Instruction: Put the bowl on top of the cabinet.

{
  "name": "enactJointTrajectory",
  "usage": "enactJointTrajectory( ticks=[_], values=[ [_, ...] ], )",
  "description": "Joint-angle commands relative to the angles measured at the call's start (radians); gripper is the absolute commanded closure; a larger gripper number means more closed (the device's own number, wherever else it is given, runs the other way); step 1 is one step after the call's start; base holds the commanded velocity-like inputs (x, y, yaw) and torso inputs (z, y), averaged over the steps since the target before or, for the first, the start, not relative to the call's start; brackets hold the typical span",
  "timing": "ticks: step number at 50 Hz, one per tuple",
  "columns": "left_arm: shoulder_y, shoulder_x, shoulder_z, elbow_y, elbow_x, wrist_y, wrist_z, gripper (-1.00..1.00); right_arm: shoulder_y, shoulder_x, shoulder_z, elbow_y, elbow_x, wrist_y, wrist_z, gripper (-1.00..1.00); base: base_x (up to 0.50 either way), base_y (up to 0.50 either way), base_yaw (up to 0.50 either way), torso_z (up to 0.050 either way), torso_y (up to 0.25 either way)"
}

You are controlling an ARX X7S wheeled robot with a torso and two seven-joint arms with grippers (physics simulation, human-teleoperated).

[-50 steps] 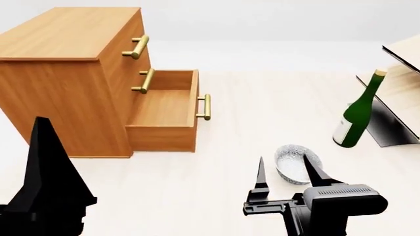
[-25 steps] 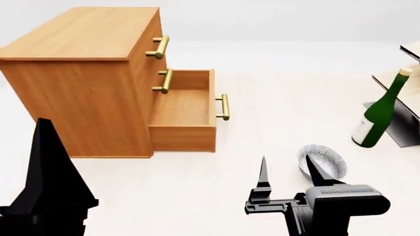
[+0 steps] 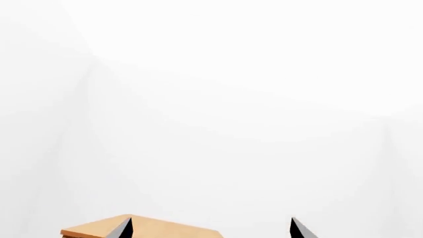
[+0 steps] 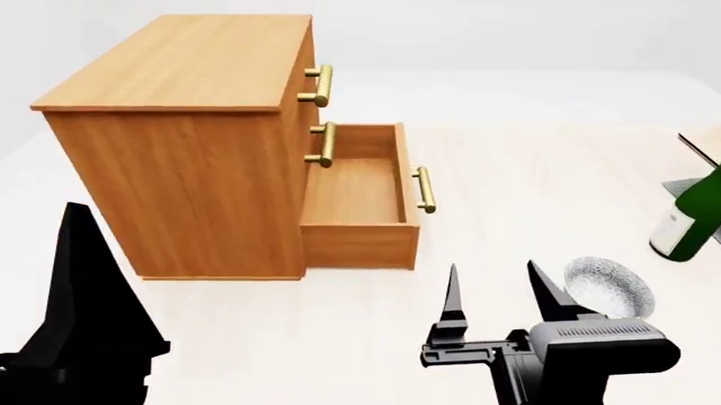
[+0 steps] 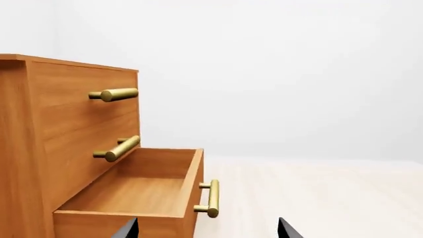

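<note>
Cabinet (image 4: 186,143) and bowl (image 4: 609,289) shifted rightward on pale floor (image 4: 518,186); both hands spread, empty.

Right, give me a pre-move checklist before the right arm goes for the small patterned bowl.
1. Right gripper open and empty: ok.
2. Small round white bowl with blue-grey patterning on the floor, unheld: ok.
3. Bowl between the right fingers: not ok, it sits just outside them, further to the right.
4. Flat top of the orange-brown wooden cabinet bare: ok.
5. Pulled-out bottom drawer in the carry path: cannot tell.
6. Green glass bottle near the bowl: not ok, close.
</note>
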Motion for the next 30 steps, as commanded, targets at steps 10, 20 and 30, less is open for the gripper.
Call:
enactJointTrajectory(
  ticks=[10, 20, 30],
  values=[
    [-0.005, -0.012, 0.011, -0.007, 0.003, 0.010, -0.012, -1.00, -0.004, 0.017, -0.010, -0.002, 0.007, -0.030, 0.011, -1.00, 0.50, 0.00, 0.00, 0.000, 0.000],
    [-0.006, -0.020, 0.013, -0.002, 0.003, 0.011, -0.021, -1.00, -0.007, 0.023, -0.014, -0.002, -0.006, -0.057, 0.024, -1.00, 0.10, 0.20, 0.00, 0.000, 0.001],
    [-0.011, -0.024, 0.019, -0.007, 0.003, 0.015, -0.025, -1.00, -0.004, 0.019, -0.005, 0.002, 0.012, -0.060, 0.041, -1.00, 0.00, 0.35, 0.00, 0.000, 0.000]
  ],
)
